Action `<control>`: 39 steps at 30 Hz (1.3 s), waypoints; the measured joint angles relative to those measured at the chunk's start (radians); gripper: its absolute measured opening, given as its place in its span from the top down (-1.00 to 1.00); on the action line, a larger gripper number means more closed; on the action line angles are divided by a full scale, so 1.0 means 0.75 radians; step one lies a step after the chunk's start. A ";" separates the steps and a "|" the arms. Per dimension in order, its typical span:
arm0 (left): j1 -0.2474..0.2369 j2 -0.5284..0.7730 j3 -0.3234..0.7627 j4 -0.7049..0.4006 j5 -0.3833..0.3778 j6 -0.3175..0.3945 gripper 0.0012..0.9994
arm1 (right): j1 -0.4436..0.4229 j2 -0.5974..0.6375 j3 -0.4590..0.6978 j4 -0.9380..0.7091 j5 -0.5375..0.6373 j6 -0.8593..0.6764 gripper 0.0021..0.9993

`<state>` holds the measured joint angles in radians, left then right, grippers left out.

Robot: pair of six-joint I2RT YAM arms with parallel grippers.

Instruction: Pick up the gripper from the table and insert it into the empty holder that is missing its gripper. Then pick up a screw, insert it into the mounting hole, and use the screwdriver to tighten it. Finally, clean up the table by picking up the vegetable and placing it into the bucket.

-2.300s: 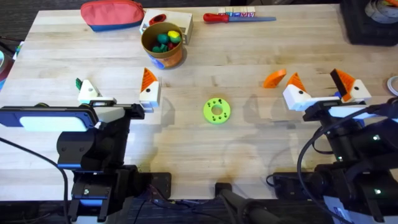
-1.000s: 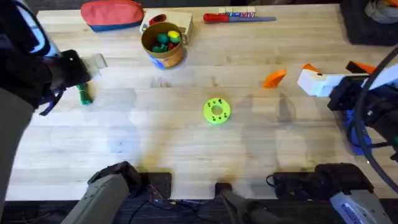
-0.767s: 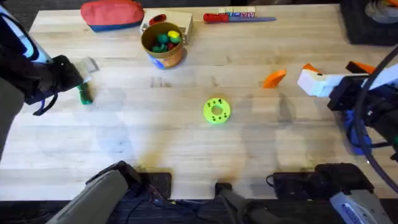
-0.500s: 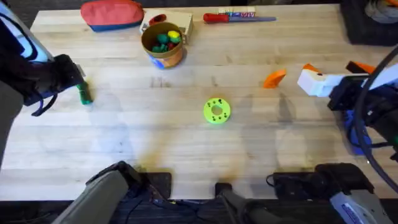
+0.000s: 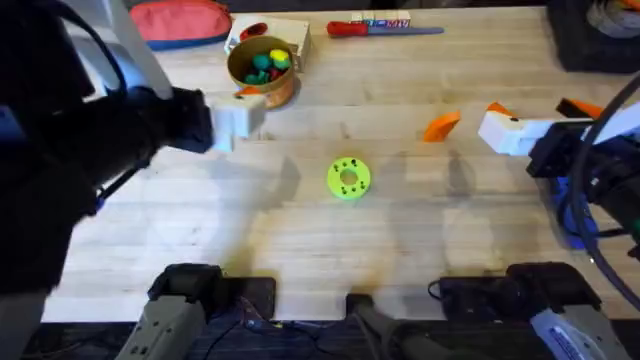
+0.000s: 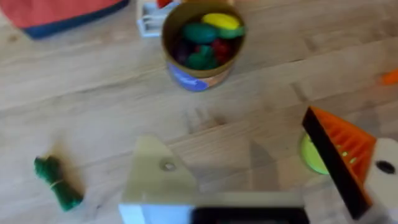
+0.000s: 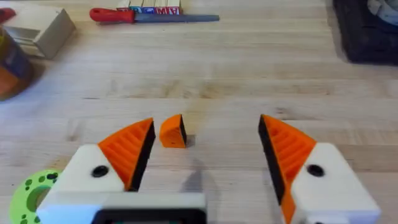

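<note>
The orange wedge gripper (image 5: 440,125) lies on the table right of centre, seen close ahead in the right wrist view (image 7: 173,132). My right gripper (image 5: 538,112) hovers open just right of it, both orange pads (image 7: 127,149) fitted. My left gripper (image 6: 230,130) is open and empty, raised beside the bucket (image 5: 270,95). One of its fingers is the bare white holder (image 6: 158,180); the other carries an orange pad (image 6: 339,152). The dark-green vegetable (image 6: 57,182) lies on the wood, apart from the bucket (image 6: 186,73). The screwdriver and screws are out of view.
A lime-green ring (image 5: 348,178) sits mid-table. A red pouch (image 5: 180,22), a white box (image 7: 40,28) and a red-handled file (image 5: 385,28) line the far edge. A black bin (image 5: 590,35) stands at the far right. The bucket holds several toy pieces.
My left arm has risen and swung right, from over the vegetable at the table's left to beside the bucket. The right arm has held still for the last second.
</note>
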<state>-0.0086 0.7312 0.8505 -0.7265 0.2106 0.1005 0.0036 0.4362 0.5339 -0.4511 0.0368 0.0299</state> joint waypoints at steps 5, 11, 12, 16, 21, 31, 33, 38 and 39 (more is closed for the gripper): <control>-0.292 -0.096 0.000 0.049 0.014 0.001 -0.98 | 0.000 0.000 0.000 -0.001 0.000 0.000 -0.98; -0.516 -0.095 0.002 0.146 0.015 0.001 -0.98 | 0.000 0.000 0.000 0.000 0.000 0.000 -0.98; -0.539 -0.095 0.002 0.146 0.015 0.001 -0.98 | 0.000 0.000 0.000 -0.001 0.000 0.000 -0.98; -0.582 -0.095 0.002 0.080 0.017 0.001 -0.98 | 0.000 0.000 0.000 -0.001 0.000 0.000 -0.98; -0.584 -0.095 0.002 0.046 0.030 0.001 -0.98 | 0.000 0.000 0.000 0.000 0.000 0.000 -0.98; -0.582 -0.147 -0.122 0.331 0.041 0.041 -0.97 | 0.000 0.000 0.000 -0.001 0.000 0.000 -0.98; -0.581 -0.210 -0.227 0.431 0.045 0.047 -0.97 | 0.000 0.000 0.000 -0.001 0.000 0.000 -0.98; -0.581 -0.448 -0.526 0.644 0.080 0.057 -0.98 | 0.000 0.000 0.000 -0.001 0.000 0.000 -0.98; -0.581 -0.506 -0.582 0.666 0.087 0.057 -0.98 | 0.000 0.000 0.000 -0.001 0.000 0.000 -0.98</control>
<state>-0.4446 0.3516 0.4142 -0.2271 0.2756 0.1432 0.0036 0.4362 0.5339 -0.4515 0.0368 0.0299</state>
